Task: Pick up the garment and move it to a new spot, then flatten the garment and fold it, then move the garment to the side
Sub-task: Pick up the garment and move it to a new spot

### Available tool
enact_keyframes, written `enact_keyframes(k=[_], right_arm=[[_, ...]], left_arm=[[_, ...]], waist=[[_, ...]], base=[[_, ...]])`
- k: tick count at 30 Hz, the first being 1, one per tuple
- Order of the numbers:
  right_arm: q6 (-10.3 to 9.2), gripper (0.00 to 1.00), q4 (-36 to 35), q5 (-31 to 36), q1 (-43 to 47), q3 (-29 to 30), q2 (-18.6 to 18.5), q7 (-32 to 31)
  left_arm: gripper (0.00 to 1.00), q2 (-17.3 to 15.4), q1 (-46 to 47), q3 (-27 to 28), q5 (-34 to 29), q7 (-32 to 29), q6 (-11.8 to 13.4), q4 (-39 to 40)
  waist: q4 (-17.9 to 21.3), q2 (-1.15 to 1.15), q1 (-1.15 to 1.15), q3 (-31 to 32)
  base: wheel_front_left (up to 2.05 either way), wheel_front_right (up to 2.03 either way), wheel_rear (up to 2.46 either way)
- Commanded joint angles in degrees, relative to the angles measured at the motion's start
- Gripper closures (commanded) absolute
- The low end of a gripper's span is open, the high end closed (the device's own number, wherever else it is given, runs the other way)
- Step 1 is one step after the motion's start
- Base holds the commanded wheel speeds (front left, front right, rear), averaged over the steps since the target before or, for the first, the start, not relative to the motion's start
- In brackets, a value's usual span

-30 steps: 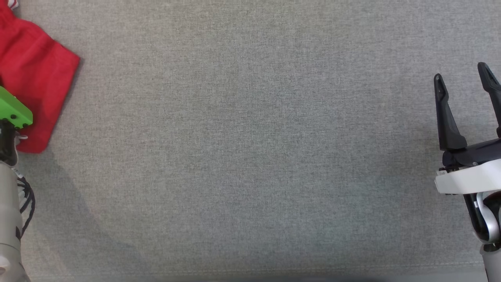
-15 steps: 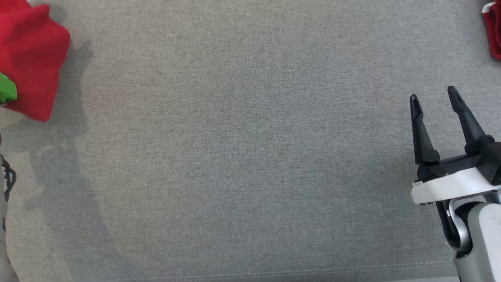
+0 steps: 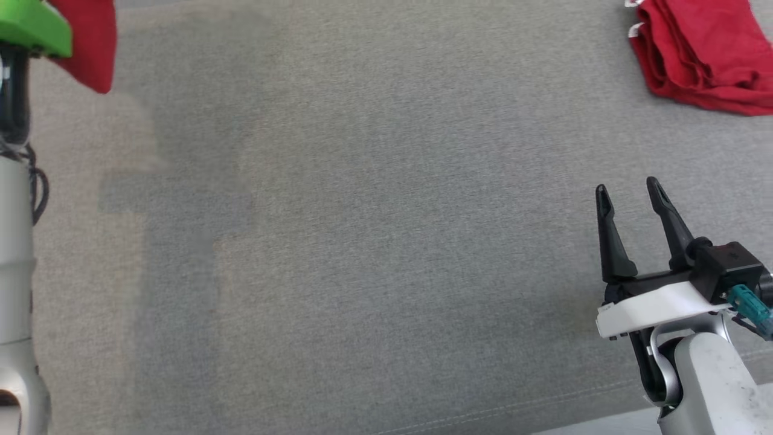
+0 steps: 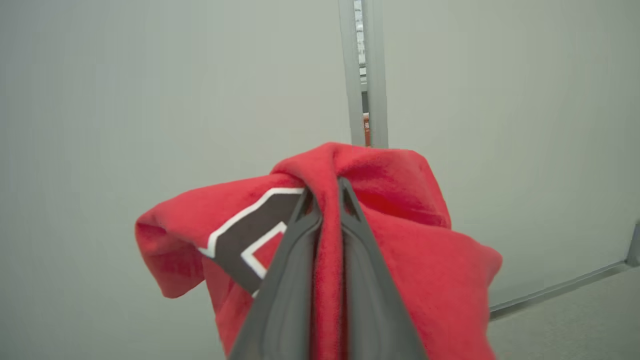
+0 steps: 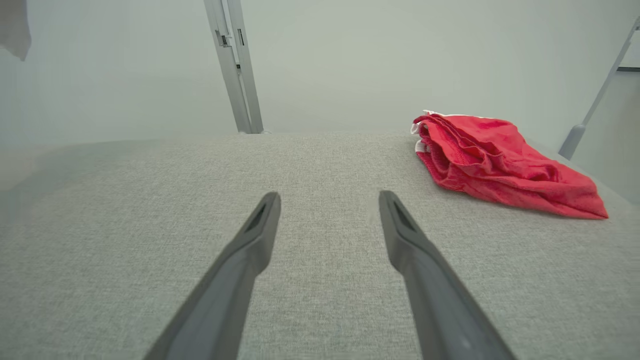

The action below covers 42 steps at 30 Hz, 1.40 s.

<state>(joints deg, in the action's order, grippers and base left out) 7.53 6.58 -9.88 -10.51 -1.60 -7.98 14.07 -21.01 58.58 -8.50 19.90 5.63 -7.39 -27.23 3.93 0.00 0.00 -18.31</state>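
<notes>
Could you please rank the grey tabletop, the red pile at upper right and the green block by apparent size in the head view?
1. grey tabletop
2. red pile, cropped by the frame
3. green block, also cropped

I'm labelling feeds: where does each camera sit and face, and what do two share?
Head view: on head, facing down at grey surface; open right gripper, left forearm.
Left wrist view: left wrist, facing a wall; left gripper shut on garment.
Right wrist view: right wrist, facing across surface; own fingers.
Head and right wrist share red pile.
</notes>
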Motion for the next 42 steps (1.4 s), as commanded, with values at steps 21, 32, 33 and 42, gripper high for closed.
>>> enact_keyframes(k=[21, 32, 33, 42], right_arm=[[-0.07, 0.00, 3.44, -2.00, -0.46, -2.18, 4.46, 1.17], [-0.07, 0.00, 4.53, -1.64, 0.11, -2.39, 4.82, 1.18], [-0.07, 0.00, 4.57, -1.55, 0.23, -2.35, 4.78, 1.18], [-0.07, 0.00, 4.38, -1.05, 1.95, -2.10, 3.86, 1.18]], left_arm=[[1.00, 11.58, -16.00, -15.84, 0.92, -4.19, 0.14, 5.66], [0.00, 13.88, -19.80, -18.21, 1.40, 2.96, 0.25, -4.02], [0.00, 13.95, -19.61, -17.84, 1.65, 4.21, 0.54, -4.00], [0.00, 11.83, -23.65, -14.09, 1.23, 9.17, 3.59, -0.96]], waist=[[13.98, 0.00, 0.00, 1.81], [11.41, 0.00, 0.00, 3.65], [10.88, 0.00, 0.00, 4.23], [5.58, 0.00, 0.00, 8.10]], base=[[0.00, 0.00, 0.00], [0.00, 0.00, 0.00], [0.00, 0.00, 0.00], [0.00, 0.00, 0.00]])
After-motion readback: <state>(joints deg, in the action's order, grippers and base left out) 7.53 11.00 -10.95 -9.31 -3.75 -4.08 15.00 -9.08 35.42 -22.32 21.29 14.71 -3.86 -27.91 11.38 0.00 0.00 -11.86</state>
